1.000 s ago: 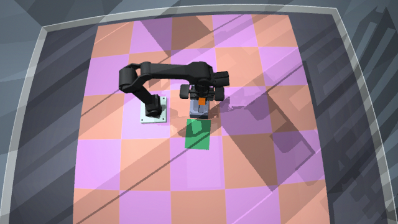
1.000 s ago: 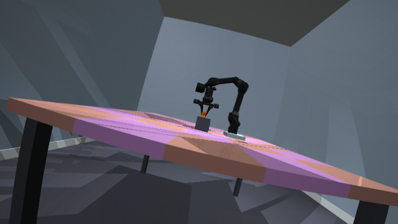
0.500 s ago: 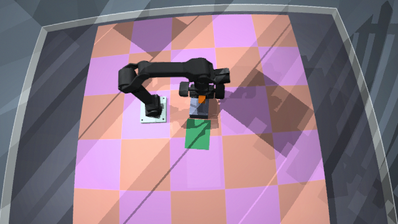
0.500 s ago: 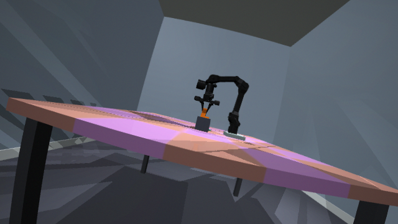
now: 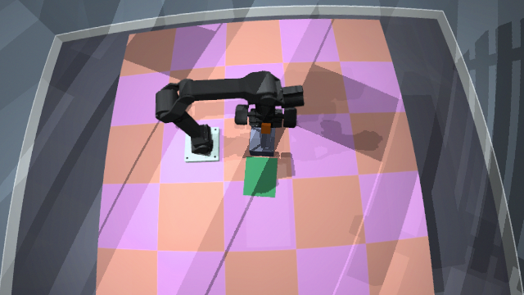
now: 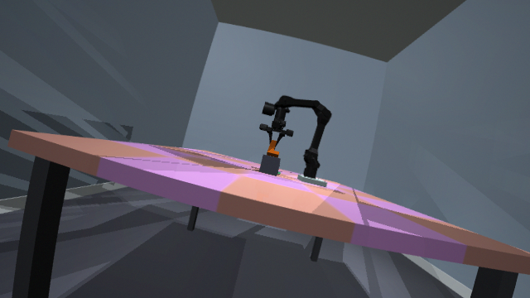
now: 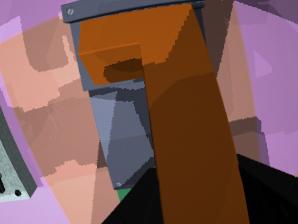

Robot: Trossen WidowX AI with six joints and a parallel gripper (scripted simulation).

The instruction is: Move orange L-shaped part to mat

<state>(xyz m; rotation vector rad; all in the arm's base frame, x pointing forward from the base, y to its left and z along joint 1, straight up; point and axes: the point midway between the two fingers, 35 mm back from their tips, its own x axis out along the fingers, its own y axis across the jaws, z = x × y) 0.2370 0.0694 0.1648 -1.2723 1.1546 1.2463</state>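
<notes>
The orange L-shaped part (image 5: 266, 129) (image 6: 272, 148) (image 7: 182, 110) is held steeply tilted, its long arm running up between the fingers and its L-shaped end lowest. In the exterior view that end shows at or just above the top of the grey tray (image 5: 256, 147) (image 6: 270, 165) (image 7: 120, 137); any gap is too small to tell. The part hides much of the pocket in the wrist view. My gripper (image 6: 273, 141) (image 7: 194, 171) is over the tray, shut on the part's long arm. The green mat (image 5: 255, 182) (image 7: 123, 194) lies beside the tray, with nothing on it.
The arm's pale base plate (image 5: 214, 153) (image 7: 17, 175) stands to the left of the tray in the top view. The tray and mat lie on a checkered pink and orange table (image 5: 190, 215) (image 6: 273, 194). Shadows cross the table and part of the mat.
</notes>
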